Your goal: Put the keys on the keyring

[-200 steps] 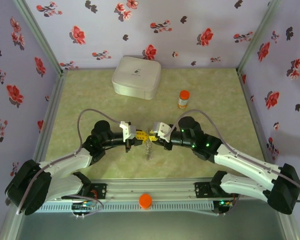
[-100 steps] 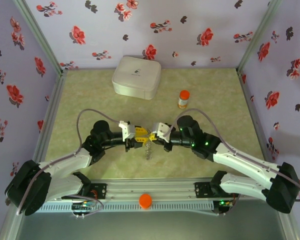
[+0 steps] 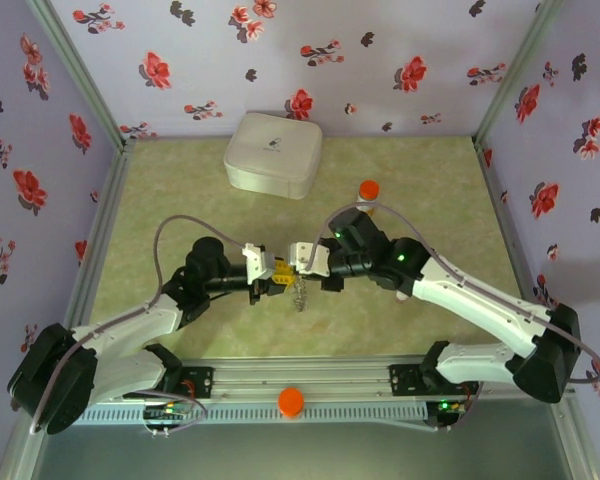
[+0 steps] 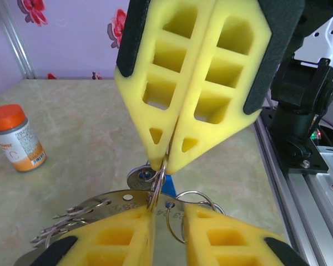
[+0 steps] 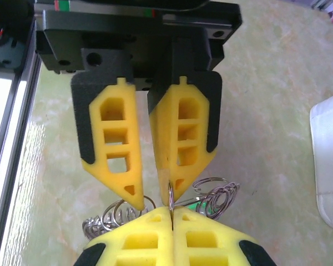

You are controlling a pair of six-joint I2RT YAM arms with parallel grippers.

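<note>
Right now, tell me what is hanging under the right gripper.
Under the right gripper, a bunch of wire rings and flat metal keys, one with a blue head. The yellow fingers cover the rest, so what is threaded where cannot be told.

Fingers (image 5: pixel 114 138) seen as matt yellow foam, cut through with open cells, backed by dull black plastic. Keyring (image 4: pixel 157 187) shown as thin bright metal wire, polished. Blue key head (image 4: pixel 169 185) rendered in smooth plastic. Bottle (image 4: pixel 16 138) capped in orange plastic, wrapped in glossy printed label. Worktop (image 4: pixel 89 111) finished smooth, pale green, marbled, faintly shiny. White box (image 3: pixel 273 153) moulded in smooth satin plastic.
</note>
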